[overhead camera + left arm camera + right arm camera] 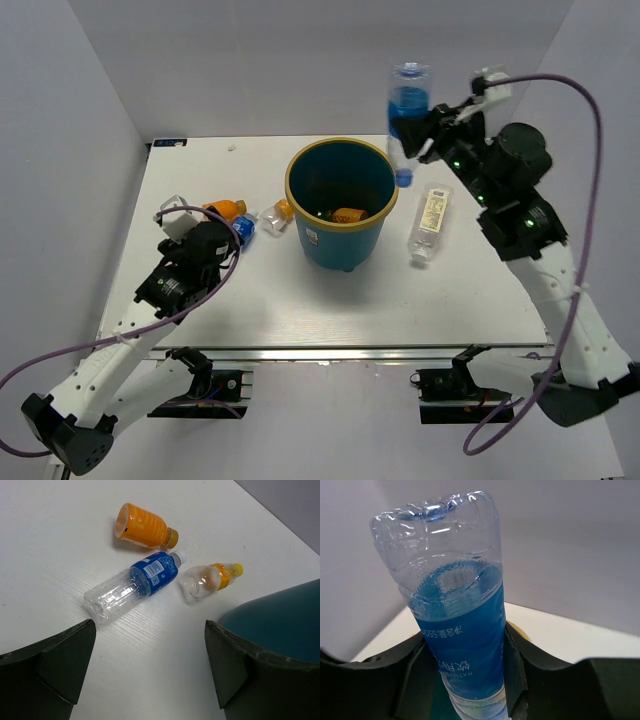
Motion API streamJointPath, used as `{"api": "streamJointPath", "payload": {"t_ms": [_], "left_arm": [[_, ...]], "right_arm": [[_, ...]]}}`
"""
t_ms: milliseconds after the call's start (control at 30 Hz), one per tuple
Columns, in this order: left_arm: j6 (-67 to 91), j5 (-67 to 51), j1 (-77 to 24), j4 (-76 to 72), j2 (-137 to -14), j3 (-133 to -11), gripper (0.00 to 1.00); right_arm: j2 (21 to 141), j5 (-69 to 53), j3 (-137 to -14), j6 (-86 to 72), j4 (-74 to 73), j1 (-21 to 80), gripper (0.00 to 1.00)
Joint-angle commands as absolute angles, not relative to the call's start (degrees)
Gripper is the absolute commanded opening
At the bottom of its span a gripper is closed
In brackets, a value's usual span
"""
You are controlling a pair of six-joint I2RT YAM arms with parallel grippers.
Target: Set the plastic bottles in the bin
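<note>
The teal bin (305, 235) with a yellow-tan rim stands mid-table. An orange bottle (348, 215) lies inside it. My right gripper (425, 135) is shut on a clear blue-labelled bottle (408, 105), (457, 625). It holds the bottle upside down, high above the bin's far right rim. My left gripper (150, 625) is open and empty, hovering just left of the bin (280, 625). Ahead of it on the table lie an orange bottle (142, 526), a clear blue-labelled bottle (132, 585) and a small clear bottle with an orange label (210, 578).
A clear bottle with a pale label (430, 222) lies on the table right of the bin. The white table ends at a metal rail (330, 352) at the near edge. Grey walls close in the back and both sides.
</note>
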State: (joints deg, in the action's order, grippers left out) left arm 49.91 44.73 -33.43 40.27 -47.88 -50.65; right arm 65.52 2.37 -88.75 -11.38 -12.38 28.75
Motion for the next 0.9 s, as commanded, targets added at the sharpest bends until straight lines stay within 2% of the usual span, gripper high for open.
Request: {"api": "streamJointPath", "payload": {"t_ms": [0, 100, 300, 333, 367, 400, 533, 633, 667, 800, 867], "left_arm": [[50.81, 45.27, -33.40, 39.99, -48.95, -49.66, 0.98], [49.75, 44.13, -33.40, 38.68, -50.27, -49.22, 0.98], [47.12, 43.42, -33.22, 36.91, -54.92, -49.92, 0.98], [45.98, 43.59, -33.14, 37.09, -55.89, -50.79, 0.98], [45.10, 43.42, -32.70, 36.83, -57.90, -51.76, 0.98], [43.61, 42.90, -31.39, 37.00, -59.05, -54.46, 0.98], [36.84, 35.10, -26.90, 35.17, -63.80, -59.15, 0.98], [31.39, 30.95, -23.83, 31.91, -65.83, -58.80, 0.98], [28.85, 26.41, -22.95, 29.64, -66.00, -58.10, 0.98], [18.66, 13.48, -17.25, 20.68, -66.97, -52.48, 0.98], [18.28, 12.05, -15.65, 20.55, -70.30, -52.11, 0.98]], "right_arm": [[71.19, -12.91, -87.29, -11.51, 2.43, 31.81, 0.35], [75.57, -14.68, -85.25, -7.93, 9.23, 36.55, 0.36], [76.73, -4.85, -81.12, -5.89, 9.92, 40.34, 0.55], [75.25, -3.96, -78.08, -6.32, 10.80, 40.34, 0.60], [73.84, -3.09, -76.39, -6.68, 11.77, 40.34, 0.77], [73.31, -3.16, -76.12, -6.77, 11.86, 40.34, 0.88], [72.60, -3.34, -79.88, -5.89, 7.13, 40.34, 0.89], [73.04, -0.36, -84.72, -5.10, -0.77, 40.25, 0.89], [72.52, 3.39, -85.07, -4.92, -2.97, 40.25, 0.89], [67.69, 12.56, -80.88, -8.42, -8.26, 39.64, 0.89], [63.22, 15.10, -74.99, -10.19, -7.82, 38.33, 0.89]]}}
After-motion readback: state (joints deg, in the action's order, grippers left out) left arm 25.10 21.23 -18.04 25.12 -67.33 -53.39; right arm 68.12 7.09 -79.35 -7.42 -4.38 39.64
